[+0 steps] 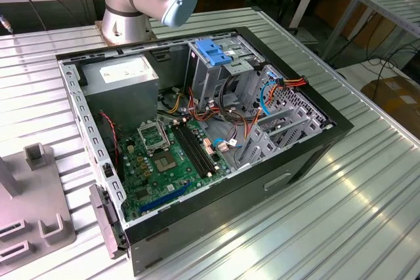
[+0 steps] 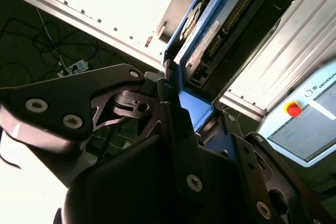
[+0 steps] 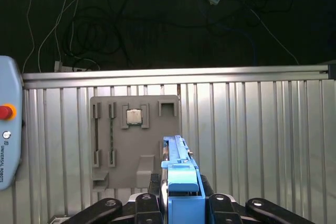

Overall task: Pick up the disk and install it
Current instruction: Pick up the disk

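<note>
First wrist view: gripper (image 3: 181,184) clenched on the disk (image 3: 176,153), jaws closed on its blue plastic end, with the disk projecting edge-on beyond the fingertips. Second wrist view confirms the hold. Beyond the gripper lies a grey fixture plate (image 3: 135,145) on the slatted table (image 3: 262,145), apart from the disk. Judgement: carry step in hand, installation not yet done. Seating calls for squaring the rails to the drive cage (image 1: 213,57) inside the computer case (image 1: 308,142).

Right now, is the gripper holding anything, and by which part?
Yes. The gripper is shut on the disk, clamped at one end by its blue rails; the rest sticks out past the fingers.
</note>
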